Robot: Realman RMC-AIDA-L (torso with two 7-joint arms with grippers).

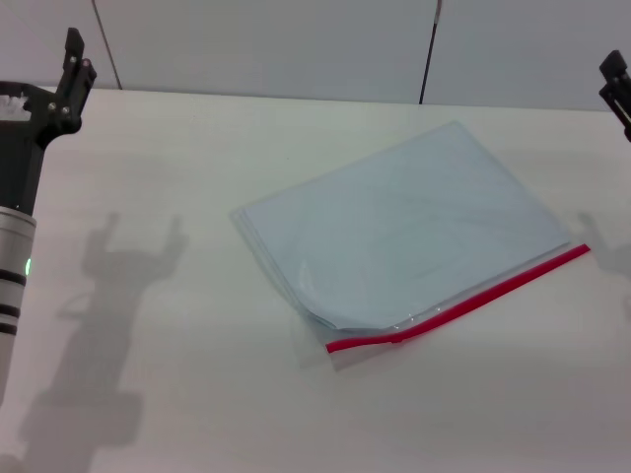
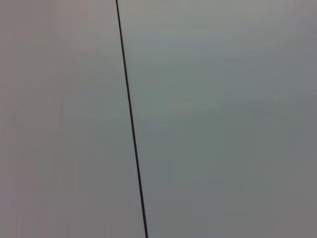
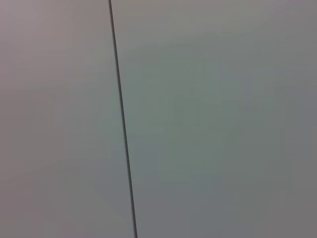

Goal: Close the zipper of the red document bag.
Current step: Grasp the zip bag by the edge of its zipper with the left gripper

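Note:
The red document bag lies flat on the white table, in the middle of the head view and turned at an angle. Pale blue-white sheets show through its clear plastic. The zipper is a thin red strip along the bag's near long edge, with a small bump on it close to its left end. My left gripper is raised at the far left, well away from the bag, its fingers open and holding nothing. My right gripper pokes in at the far right edge, also clear of the bag. Both wrist views show only wall.
Grey-white wall panels with a dark vertical seam stand behind the table. The left arm's shadow falls on the table to the left of the bag.

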